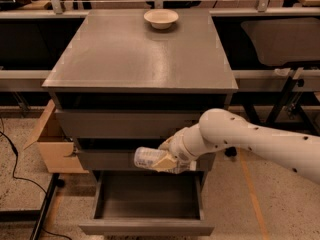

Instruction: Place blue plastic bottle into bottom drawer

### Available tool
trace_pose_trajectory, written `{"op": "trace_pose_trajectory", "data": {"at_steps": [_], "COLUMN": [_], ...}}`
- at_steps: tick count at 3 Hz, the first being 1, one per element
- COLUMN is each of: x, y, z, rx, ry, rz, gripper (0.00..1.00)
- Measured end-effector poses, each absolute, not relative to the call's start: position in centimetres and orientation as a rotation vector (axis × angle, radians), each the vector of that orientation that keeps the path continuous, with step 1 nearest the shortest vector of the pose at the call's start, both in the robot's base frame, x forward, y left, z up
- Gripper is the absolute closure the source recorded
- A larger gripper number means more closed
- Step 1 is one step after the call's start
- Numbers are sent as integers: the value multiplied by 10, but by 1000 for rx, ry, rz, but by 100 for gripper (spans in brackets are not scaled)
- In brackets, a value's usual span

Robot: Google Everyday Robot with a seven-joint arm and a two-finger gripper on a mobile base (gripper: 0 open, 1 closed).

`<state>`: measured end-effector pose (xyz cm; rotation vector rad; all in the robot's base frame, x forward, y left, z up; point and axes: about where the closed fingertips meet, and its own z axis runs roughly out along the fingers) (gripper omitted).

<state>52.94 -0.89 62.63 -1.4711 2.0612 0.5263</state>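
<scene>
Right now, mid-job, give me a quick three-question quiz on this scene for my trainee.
1. True or false: the bottle already lies in the open bottom drawer.
2. The gripper, jaws shut on the bottle, hangs: A inside the bottom drawer; B in front of the middle drawer, above the open one; C down on the floor.
3. Fill in: on the cabinet top sits a cream ____.
Key: 1 false; 2 B; 3 bowl.
</scene>
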Motion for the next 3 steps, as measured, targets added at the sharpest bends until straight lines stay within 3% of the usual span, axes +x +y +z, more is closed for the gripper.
{"op": "trace_pose_trajectory", "data": {"at_steps": [1,3], "x": [534,529], "y": [-3,-1], "z": [561,542], "rx": [-1434,-1427], "ry": [2109,2128], "rz": [622,663], "gripper": [100,100]}}
